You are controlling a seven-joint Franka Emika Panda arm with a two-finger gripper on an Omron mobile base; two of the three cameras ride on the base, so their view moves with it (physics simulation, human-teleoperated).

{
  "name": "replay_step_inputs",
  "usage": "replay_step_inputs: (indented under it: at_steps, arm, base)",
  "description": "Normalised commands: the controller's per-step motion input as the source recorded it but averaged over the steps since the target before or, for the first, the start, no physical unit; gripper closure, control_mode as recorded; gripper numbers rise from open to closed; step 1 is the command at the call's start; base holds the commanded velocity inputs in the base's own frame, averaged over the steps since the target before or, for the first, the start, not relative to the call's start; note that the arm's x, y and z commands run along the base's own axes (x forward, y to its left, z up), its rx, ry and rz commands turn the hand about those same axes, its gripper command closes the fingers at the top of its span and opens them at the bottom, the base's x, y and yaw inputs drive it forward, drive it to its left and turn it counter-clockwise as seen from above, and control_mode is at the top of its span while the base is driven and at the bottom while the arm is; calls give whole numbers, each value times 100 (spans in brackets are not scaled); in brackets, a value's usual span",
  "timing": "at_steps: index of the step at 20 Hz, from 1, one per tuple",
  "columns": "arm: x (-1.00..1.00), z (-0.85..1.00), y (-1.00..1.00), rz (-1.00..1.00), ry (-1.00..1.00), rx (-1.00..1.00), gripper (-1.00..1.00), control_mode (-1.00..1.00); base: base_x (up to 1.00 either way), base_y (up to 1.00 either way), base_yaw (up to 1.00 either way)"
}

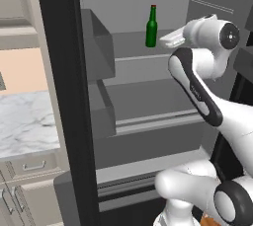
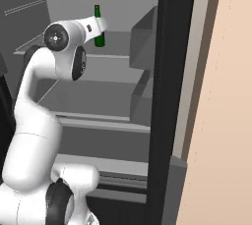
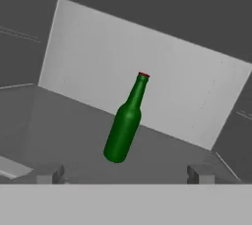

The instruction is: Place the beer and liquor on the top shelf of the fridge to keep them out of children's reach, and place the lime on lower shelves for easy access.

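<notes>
The beer, a slim dark green bottle with a red cap, stands upright on the top shelf of the open fridge. In the right base view the beer shows just past my wrist. My gripper is open, and the beer stands apart from it, a little way ahead between the spread fingertips. The white hand hovers level with the top shelf, right of the bottle. The liquor and the lime are out of view.
Grey door bins hang on the black fridge door at left. Lower grey shelves lie under the top one. A marble counter with drawers is further left. A black door edge and a peach wall close the right.
</notes>
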Motion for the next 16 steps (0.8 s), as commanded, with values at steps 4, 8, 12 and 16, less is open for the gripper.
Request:
replay_step_inputs:
  at_steps: [4, 8, 12, 16]
  arm:
    - [-100, -19, 0, -17, 17, 4, -100, -100]
    - [-97, -27, 0, -21, 22, 16, -100, -100]
    - [-78, -7, -1, -19, 32, 19, -100, -100]
    - [-61, -11, -10, -11, 31, 27, -100, -100]
  base:
    - [0, 0, 0]
    - [0, 0, 0]
    - [0, 0, 0]
    - [0, 0, 0]
